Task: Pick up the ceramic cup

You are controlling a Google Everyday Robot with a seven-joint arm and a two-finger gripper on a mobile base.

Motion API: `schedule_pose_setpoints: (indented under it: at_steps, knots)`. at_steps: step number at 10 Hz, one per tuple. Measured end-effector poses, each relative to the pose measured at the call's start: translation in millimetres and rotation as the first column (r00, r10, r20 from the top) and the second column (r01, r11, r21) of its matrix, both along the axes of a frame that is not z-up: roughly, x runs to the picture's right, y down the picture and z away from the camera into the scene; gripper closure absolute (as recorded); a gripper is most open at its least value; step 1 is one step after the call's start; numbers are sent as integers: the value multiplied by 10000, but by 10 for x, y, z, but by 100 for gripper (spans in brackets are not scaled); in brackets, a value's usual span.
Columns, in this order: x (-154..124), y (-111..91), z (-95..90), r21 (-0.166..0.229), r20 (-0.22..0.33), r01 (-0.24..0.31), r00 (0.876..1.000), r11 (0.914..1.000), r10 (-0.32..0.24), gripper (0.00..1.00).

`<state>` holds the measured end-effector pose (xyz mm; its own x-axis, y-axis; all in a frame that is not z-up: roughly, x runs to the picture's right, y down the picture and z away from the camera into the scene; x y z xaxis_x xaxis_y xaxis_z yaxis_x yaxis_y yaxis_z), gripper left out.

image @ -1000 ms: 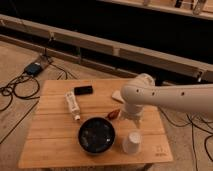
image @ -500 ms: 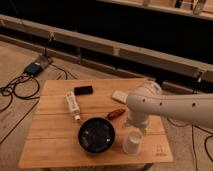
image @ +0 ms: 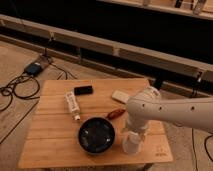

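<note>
The ceramic cup (image: 131,145) is a small plain white cup standing near the front right edge of the wooden table (image: 50,140), just right of the black bowl. My white arm reaches in from the right and bends down over it. The gripper (image: 133,132) hangs directly above the cup's rim. I cannot tell whether it touches the cup.
A round black bowl (image: 96,135) sits front centre. A white tube (image: 72,105), a small black object (image: 83,90), a flat white block (image: 120,96) and a reddish-brown item (image: 116,114) lie further back. Cables and a blue device (image: 34,68) lie on the floor at the left.
The arm has moved forward at about the same height, bringing the gripper from just behind the cup to right over it. The cup and the other objects have not moved.
</note>
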<state>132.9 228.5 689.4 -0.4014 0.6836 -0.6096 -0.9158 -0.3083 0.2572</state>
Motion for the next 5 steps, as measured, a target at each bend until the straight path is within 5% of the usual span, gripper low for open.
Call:
schedule_pose_setpoints:
  at_steps: [3, 5]
  knots:
    - [-39, 124, 84, -322, 45, -256, 9997, 9992, 257, 39]
    - [-31, 176, 116, -445, -26, -522, 9986, 9976, 522, 57]
